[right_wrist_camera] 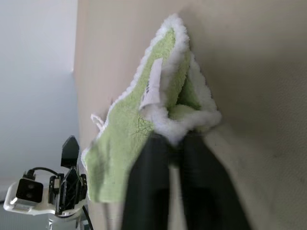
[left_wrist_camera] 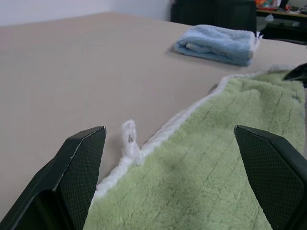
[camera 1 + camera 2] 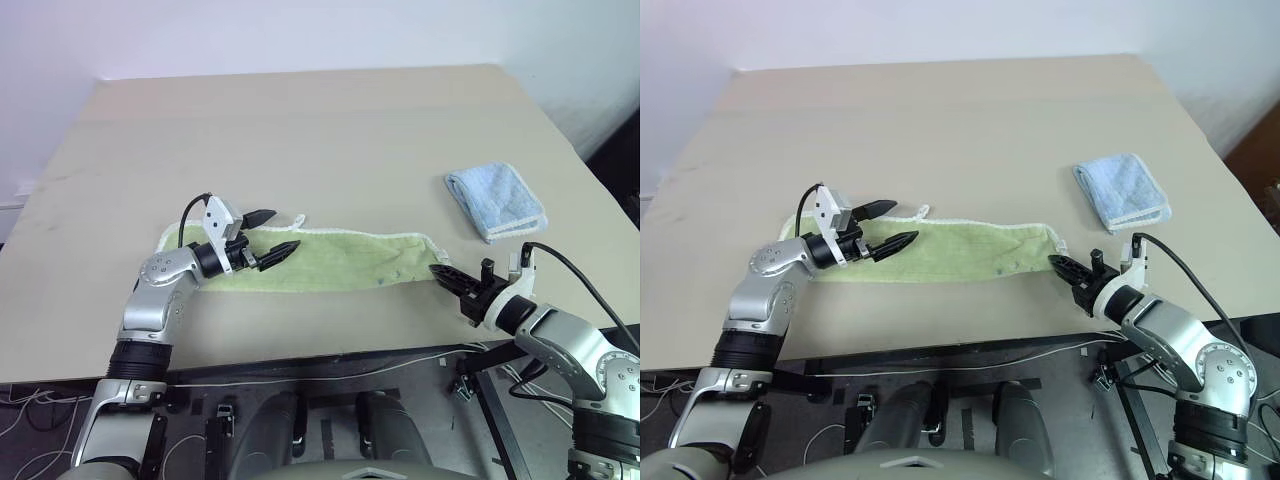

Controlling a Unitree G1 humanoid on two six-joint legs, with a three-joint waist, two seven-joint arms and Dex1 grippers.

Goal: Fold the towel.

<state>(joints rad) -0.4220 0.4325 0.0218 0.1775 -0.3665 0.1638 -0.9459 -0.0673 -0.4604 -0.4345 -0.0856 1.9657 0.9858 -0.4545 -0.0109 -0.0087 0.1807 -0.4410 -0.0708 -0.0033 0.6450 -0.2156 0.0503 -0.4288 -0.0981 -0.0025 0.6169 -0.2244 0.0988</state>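
The long light-green towel (image 3: 340, 262) lies flat along the near side of the table (image 3: 300, 130), its white loop (image 2: 129, 139) sticking out from the far edge. My left gripper (image 3: 281, 231) hovers open and level over the towel's left part, one finger (image 2: 81, 177) on each side of the white edging. My right gripper (image 3: 443, 272) is at the towel's right end, shut on the bunched white-edged corner (image 1: 187, 122), which is lifted slightly off the table. A small white tag (image 1: 152, 86) shows at that corner.
A smaller light-blue folded cloth (image 3: 495, 200) lies on the table to the right, beyond the towel's right end. The table's front edge (image 3: 330, 355) runs just below the towel, with cables hanging under it.
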